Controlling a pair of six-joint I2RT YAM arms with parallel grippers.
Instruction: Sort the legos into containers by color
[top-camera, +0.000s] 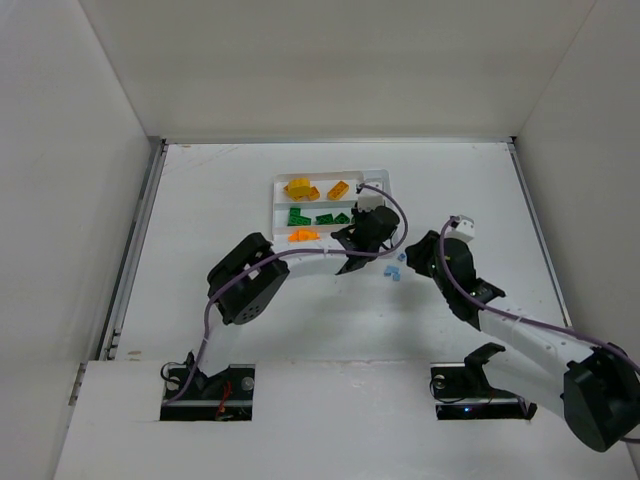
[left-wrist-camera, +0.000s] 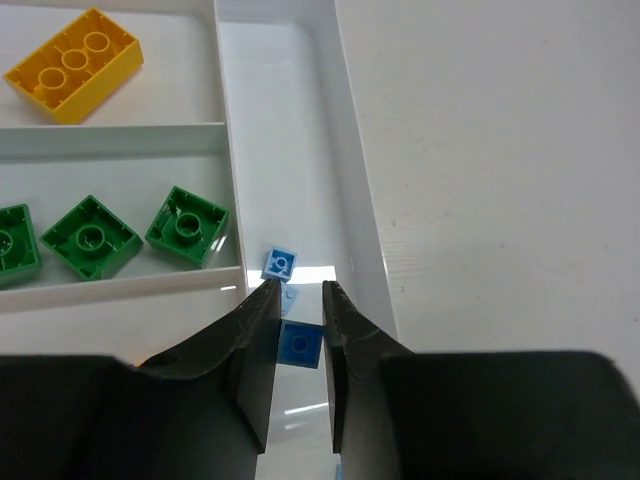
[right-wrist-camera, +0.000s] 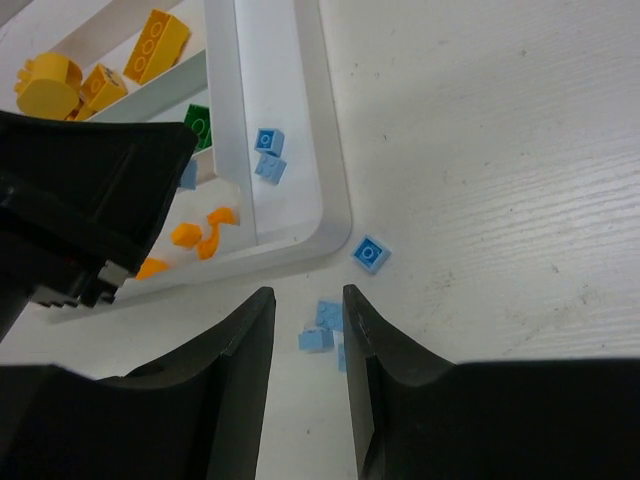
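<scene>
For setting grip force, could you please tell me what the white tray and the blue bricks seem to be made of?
The white tray looks like thin moulded plastic, glossy: light glints on its floor and rounded rim. The blue bricks look like hard, smooth plastic, with crisp edges and moulded studs.

The dark claw (left-wrist-camera: 299, 292) hangs over the narrow side slot (left-wrist-camera: 280, 130) of a white shallow plastic tray (left-wrist-camera: 358, 200), with a small blue square piece (left-wrist-camera: 300, 343) showing in its slim gap; whether it is gripped is unclear. A second small blue square piece (left-wrist-camera: 280, 264) lies just beyond the fingertips. Left of the slot are three dark green square plastic bricks (left-wrist-camera: 90, 237) and, one compartment further, a yellow rectangular plastic brick (left-wrist-camera: 75, 65).
</scene>
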